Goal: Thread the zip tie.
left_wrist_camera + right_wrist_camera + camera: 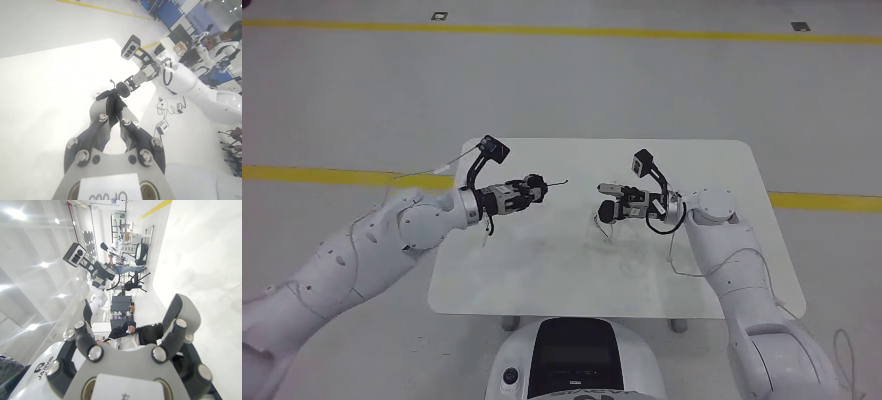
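- The left claw [541,188] is closed on the zip tie [558,184], held above the middle of the table [542,270].
- The right claw [604,200] is wide open and holds nothing, also above the table's middle.

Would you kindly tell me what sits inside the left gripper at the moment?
The left gripper is shut on the thin zip tie, whose free end pokes out toward the open right gripper. The pinched stretch is covered by the gripper itself.
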Tool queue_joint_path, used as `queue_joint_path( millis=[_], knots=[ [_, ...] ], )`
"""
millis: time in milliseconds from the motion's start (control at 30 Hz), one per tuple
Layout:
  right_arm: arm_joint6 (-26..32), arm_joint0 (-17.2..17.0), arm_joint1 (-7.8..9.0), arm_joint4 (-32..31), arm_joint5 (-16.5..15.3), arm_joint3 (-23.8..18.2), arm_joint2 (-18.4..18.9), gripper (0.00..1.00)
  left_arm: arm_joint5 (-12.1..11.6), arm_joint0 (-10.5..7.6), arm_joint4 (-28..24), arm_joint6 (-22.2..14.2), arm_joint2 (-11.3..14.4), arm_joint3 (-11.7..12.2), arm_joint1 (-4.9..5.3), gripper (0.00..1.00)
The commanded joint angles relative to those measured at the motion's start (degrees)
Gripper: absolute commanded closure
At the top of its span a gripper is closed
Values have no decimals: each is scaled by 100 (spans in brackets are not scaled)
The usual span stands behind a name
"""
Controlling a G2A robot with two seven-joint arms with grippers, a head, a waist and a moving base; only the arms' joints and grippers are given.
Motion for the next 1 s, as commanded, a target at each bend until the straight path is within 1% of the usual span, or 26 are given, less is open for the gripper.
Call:
queue_joint_path(
  millis=[0,100,200,267,367,433,500,533,600,633,933,967],
  knots=[
    [0,0,0,0,0,0,0,0,0,1,110,174,145,31,1,100],
    [0,0,0,0,0,0,0,0,0,-19,-28,348,293,25,1,100],
    [0,0,0,0,0,0,0,0,0,-13,-294,420,299,-18,-4,100],
    [0,0,0,0,0,0,0,0,0,19,-486,341,222,-44,-12,100],
    [0,0,0,0,0,0,0,0,0,140,-867,-41,-79,-52,-43,100],
    [0,0,0,0,0,0,0,0,0,283,-1223,-480,-437,-25,-88,100],
    [0,0,0,0,0,0,0,0,0,463,-1697,-993,-890,62,-157,100],
    [0,0,0,0,0,0,0,0,0,609,-2062,-1485,-1281,145,-227,100],
    [0,0,0,0,0,0,0,0,0,862,-2596,-2456,-1975,338,-374,100],
    [0,0,0,0,0,0,0,0,0,903,-2639,-2621,-2094,383,-403,100],
    [0,0,0,0,0,0,0,0,0,903,-2639,-2621,-2094,383,-403,100],
    [0,0,0,0,0,0,0,0,20,942,-2680,-2606,-2071,368,-410,100]
  ],
)
